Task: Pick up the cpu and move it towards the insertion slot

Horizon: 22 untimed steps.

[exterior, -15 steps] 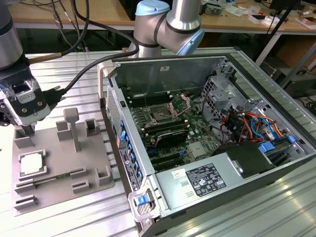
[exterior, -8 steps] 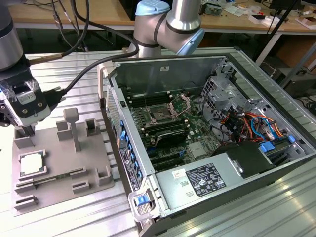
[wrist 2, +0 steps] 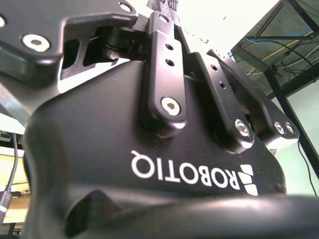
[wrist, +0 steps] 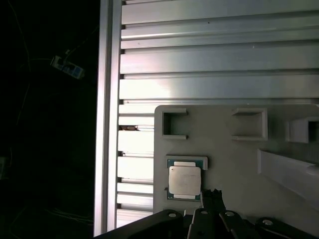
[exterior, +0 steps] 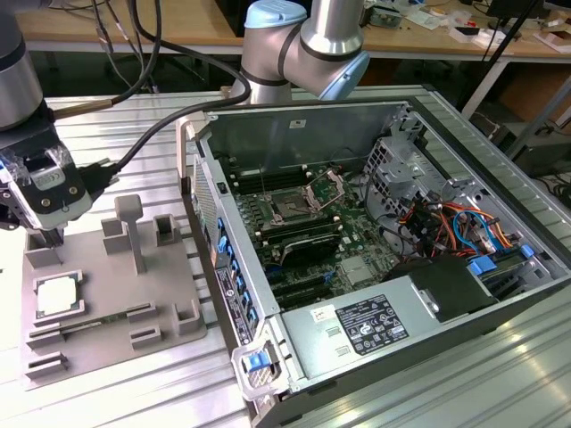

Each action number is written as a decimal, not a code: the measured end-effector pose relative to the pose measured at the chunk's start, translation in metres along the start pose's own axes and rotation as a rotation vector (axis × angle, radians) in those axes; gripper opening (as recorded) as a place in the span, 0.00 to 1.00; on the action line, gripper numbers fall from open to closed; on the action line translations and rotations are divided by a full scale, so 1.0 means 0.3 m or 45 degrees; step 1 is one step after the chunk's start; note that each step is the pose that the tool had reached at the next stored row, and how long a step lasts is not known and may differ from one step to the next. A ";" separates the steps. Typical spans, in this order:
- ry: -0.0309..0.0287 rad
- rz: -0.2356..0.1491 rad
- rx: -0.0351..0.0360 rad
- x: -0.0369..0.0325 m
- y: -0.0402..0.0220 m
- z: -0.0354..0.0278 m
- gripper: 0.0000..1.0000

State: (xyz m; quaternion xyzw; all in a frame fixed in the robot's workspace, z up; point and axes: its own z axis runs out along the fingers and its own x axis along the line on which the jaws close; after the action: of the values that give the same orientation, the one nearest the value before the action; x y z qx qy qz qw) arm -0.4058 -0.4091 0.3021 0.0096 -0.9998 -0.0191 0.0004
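Observation:
The cpu (exterior: 55,294) lies flat in a square holder on the grey fixture plate (exterior: 107,299), at the exterior view's left. My gripper (exterior: 55,239) hangs just above and behind it, fingers pointing down, shut with nothing between them. In the first wrist view the cpu (wrist: 185,180) shows its pale metal top, and the gripper (wrist: 213,195) stands right beside its corner, apart from it. The insertion slot (exterior: 293,207) sits on the motherboard inside the open computer case, its metal retention plate (exterior: 326,189) swung up.
The open case (exterior: 201,223) has a tall side wall between the fixture plate and the motherboard. Upright grey blocks (exterior: 130,230) rise from the plate near my gripper. A power supply (exterior: 375,325) and coloured cables (exterior: 455,227) are inside the case. The arm's base (exterior: 303,45) stands behind it.

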 end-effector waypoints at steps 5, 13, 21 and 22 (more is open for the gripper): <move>0.0000 0.000 0.0000 0.000 0.000 0.003 0.11; 0.0000 0.000 -0.0001 0.000 -0.001 0.014 0.11; 0.0000 0.000 -0.0001 0.001 -0.003 0.022 0.11; -0.0002 0.000 -0.0001 0.001 -0.004 0.023 0.11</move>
State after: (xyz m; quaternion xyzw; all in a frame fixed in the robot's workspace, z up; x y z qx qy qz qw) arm -0.4061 -0.4099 0.2951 0.0095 -0.9998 -0.0191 0.0003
